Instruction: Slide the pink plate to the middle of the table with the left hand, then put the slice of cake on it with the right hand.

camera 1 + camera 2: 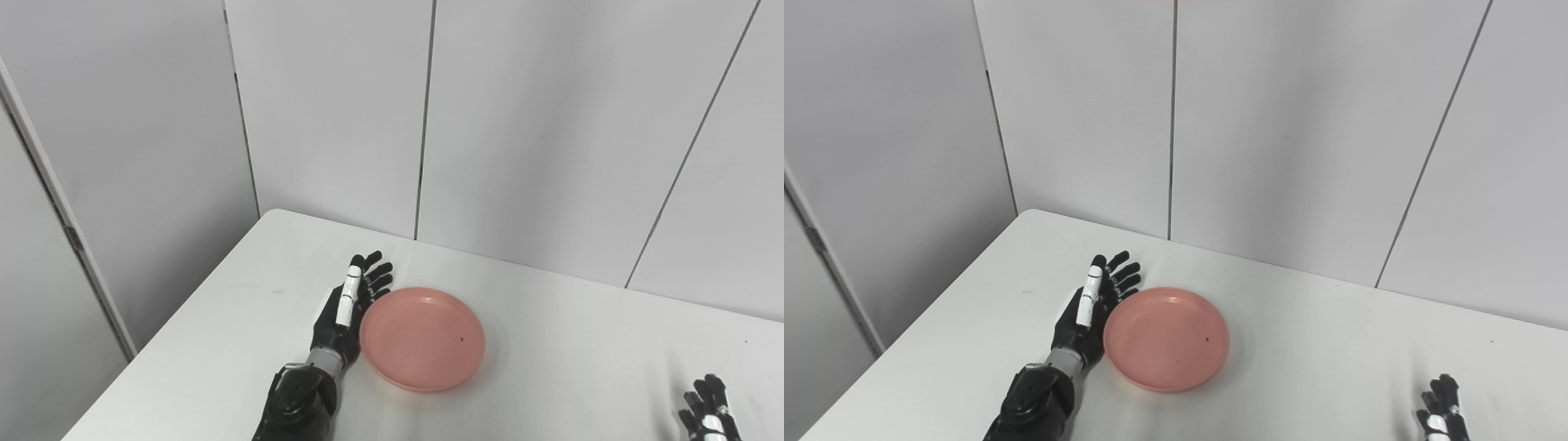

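White table [551, 367]: your left hand [349, 309], fingers straight and holding nothing, seems to touch the pink plate [422, 338] at 9 o'clock; push flat toward 3.

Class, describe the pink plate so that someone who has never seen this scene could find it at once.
Start at the white table that stands against the grey panelled wall. Near the table's middle, just right of the black robotic left hand resting on its edge with fingers straight, sits the round, shallow pink plastic plate. It is empty and the only coloured thing in sight.
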You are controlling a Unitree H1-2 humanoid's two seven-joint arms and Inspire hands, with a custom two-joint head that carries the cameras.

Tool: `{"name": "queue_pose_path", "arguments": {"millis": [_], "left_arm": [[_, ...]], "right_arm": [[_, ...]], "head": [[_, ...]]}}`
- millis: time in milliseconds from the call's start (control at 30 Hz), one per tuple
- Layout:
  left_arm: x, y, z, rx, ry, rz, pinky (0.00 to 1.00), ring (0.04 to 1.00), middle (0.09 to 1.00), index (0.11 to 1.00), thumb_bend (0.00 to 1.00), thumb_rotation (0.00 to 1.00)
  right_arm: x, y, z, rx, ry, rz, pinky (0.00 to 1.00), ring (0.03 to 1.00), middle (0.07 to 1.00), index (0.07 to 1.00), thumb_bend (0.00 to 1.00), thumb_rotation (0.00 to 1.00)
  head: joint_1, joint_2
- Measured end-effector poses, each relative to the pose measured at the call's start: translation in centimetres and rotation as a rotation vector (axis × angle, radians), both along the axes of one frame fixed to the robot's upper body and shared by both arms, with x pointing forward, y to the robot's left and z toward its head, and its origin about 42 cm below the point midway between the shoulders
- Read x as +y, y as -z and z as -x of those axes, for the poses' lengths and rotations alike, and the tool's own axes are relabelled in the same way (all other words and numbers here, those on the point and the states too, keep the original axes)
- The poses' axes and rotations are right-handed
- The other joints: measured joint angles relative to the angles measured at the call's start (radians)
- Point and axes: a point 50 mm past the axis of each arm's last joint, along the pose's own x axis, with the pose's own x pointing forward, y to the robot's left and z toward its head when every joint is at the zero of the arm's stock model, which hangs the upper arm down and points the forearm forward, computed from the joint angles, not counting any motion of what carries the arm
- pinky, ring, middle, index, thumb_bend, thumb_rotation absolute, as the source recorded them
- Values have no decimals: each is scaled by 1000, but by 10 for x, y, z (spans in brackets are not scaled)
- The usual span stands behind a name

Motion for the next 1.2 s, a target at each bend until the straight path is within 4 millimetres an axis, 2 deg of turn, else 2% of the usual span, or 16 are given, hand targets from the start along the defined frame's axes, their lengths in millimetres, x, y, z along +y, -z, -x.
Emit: {"name": "queue_pose_path", "arguments": {"millis": [100, 167, 233, 267, 300, 333, 400, 567, 633, 700, 733, 800, 867, 900, 1000, 1200], "left_arm": [[-9, 2, 6, -3, 17, 3, 964, 943, 925, 930, 673, 1000], [-16, 3, 10, -7, 30, 5, 969, 951, 934, 941, 662, 1000], [-21, 4, 15, -6, 45, -1, 965, 957, 941, 949, 653, 1000], [-23, 4, 17, -9, 49, -3, 962, 958, 944, 950, 651, 1000], [-26, 5, 20, -8, 55, -5, 958, 962, 946, 952, 653, 1000], [-29, 5, 23, -8, 64, -9, 958, 966, 948, 954, 654, 1000], [-37, 7, 31, -8, 86, -14, 964, 974, 955, 961, 661, 996], [-45, 11, 44, -11, 141, -22, 998, 993, 986, 991, 649, 999], [-47, 10, 48, -14, 160, -24, 1000, 997, 992, 996, 640, 998], [-49, 12, 53, -14, 172, -23, 988, 987, 982, 981, 631, 949], [-50, 10, 55, -18, 171, -19, 963, 968, 969, 967, 618, 885], [-55, 10, 59, -14, 163, -2, 958, 963, 966, 966, 627, 856], [-61, 11, 61, -10, 163, 12, 982, 980, 981, 982, 640, 868], [-64, 11, 62, -9, 175, 9, 991, 990, 990, 991, 644, 883], [-72, 8, 64, -2, 214, -3, 1000, 1000, 1000, 1000, 605, 910], [-80, 7, 71, 15, 245, -12, 1000, 1000, 1000, 1000, 563, 931]], "right_arm": [[4, 0, 4, 18, 3, 13, 1000, 1000, 1000, 1000, 494, 886], [7, 0, 7, 36, -6, 21, 1000, 1000, 1000, 1000, 459, 875], [10, -3, 9, 34, -5, 24, 1000, 999, 997, 1000, 457, 854], [11, -5, 9, 29, -2, 23, 1000, 999, 996, 1000, 462, 845], [13, -6, 9, 24, 2, 22, 1000, 996, 993, 1000, 490, 819], [14, -7, 9, 21, 5, 22, 1000, 994, 990, 1000, 503, 803], [18, -7, 9, 23, 6, 26, 1000, 988, 984, 1000, 490, 768], [31, -6, 10, 25, -5, 38, 1000, 979, 980, 994, 509, 757], [35, -5, 10, 27, -7, 48, 1000, 972, 978, 991, 530, 756], [38, -4, 9, 32, -3, 47, 1000, 968, 973, 987, 578, 756], [39, -3, 9, 35, -2, 47, 1000, 963, 970, 984, 590, 753], [43, -3, 8, 35, 2, 46, 1000, 961, 969, 982, 601, 754], [47, -4, 7, 32, 3, 47, 997, 953, 964, 979, 612, 760], [48, -5, 7, 30, 4, 49, 988, 950, 961, 976, 616, 762], [53, -7, 5, 25, 14, 61, 968, 947, 952, 971, 636, 789], [57, -8, 6, 23, 20, 110, 976, 955, 953, 976, 646, 802]], "head": [[-41, 12], [-42, 12], [-171, 48], [-172, 48], [-216, 60], [-216, 60], [-279, 83], [-341, 100], [-416, 127], [-452, 149], [-475, 152], [-480, 157], [-514, 186], [-514, 186], [-539, 215], [-548, 232]]}}
